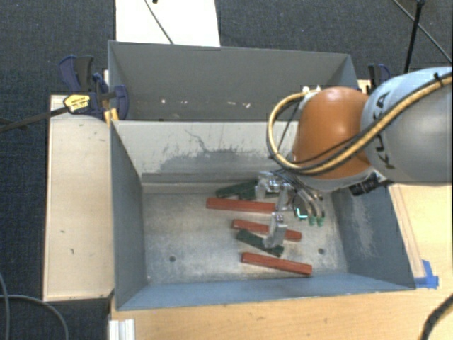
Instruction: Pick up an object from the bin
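The gripper is hanging low in the grey bin, apparently lining up a grasp. A dark green stick is lying right at its tip, with red-brown sticks lying just beside. Whether the jaws are open or closed cannot be told.

The arm reaches in from the right, its gripper pointing steeply down.
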Controlling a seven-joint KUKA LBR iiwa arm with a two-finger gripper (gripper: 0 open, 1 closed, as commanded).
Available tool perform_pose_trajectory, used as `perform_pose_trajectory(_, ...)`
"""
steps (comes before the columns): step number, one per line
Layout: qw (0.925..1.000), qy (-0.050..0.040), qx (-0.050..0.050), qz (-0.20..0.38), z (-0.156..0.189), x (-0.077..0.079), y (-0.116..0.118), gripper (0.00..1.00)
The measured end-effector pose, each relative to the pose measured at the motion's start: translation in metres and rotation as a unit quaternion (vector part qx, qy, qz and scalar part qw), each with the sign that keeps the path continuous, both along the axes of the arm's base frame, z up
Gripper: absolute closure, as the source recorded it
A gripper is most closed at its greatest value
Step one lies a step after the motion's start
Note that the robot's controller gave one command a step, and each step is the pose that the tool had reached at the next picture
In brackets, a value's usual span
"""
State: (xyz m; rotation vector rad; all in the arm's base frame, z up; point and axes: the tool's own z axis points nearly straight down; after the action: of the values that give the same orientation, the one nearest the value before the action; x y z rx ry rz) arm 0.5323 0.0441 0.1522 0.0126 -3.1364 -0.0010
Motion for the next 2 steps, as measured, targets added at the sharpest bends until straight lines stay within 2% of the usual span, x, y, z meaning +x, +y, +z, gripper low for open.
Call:
perform_pose_trajectory(1,0.9989,0.0002,0.0,-0.046,-0.085,-0.041,-0.013,0.0)
perform_pose_trajectory(2,0.9992,-0.0042,0.0,-0.04,-0.05,-0.054,-0.008,0.0)
